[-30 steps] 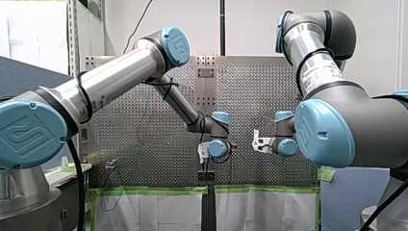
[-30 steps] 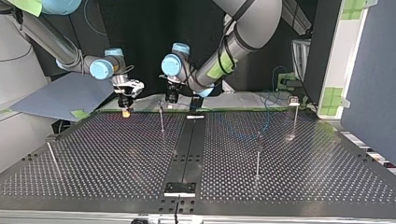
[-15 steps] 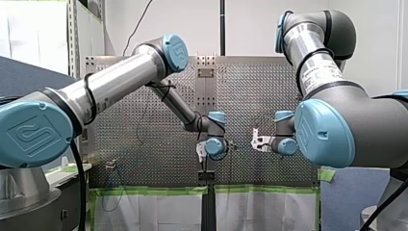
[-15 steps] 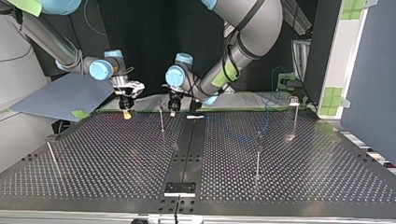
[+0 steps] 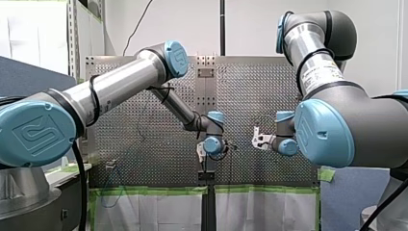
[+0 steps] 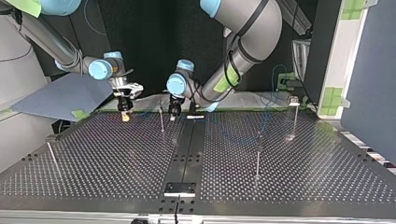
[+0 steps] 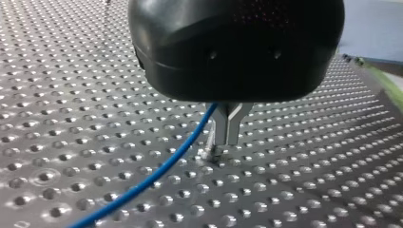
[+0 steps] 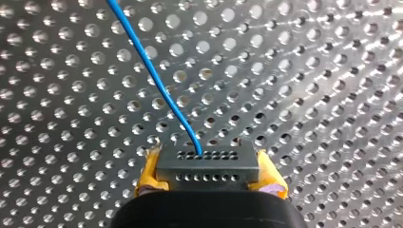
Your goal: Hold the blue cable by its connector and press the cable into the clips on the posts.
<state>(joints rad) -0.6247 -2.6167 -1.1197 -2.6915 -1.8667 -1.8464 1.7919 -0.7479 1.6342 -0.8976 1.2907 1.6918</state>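
Note:
In the right wrist view my right gripper [image 8: 209, 178] is shut on a grey connector [image 8: 208, 164], held between yellow pads [image 8: 148, 175]. The blue cable [image 8: 152, 76] leaves the connector and runs away over the perforated table. In the left wrist view my left gripper [image 7: 227, 142] has its metal fingers [image 7: 233, 124] together, tips down at the table, and the blue cable [image 7: 157, 173] runs up to them. Across the table, my right gripper [image 6: 124, 114] hangs at the left and my left gripper [image 6: 173, 112] stands beside a thin post [image 6: 161, 119].
More clip posts stand on the table: one [image 6: 258, 156] right of the middle, one [image 6: 294, 114] at the far right, one [image 6: 50, 156] near the left edge. A dark centre strip [image 6: 187, 154] splits the plate. Loose blue cable [image 6: 270, 105] hangs at the back right.
My left gripper has dropped to the table and shifted slightly right in the top view, close to the post. My right gripper has stayed almost still with the connector.

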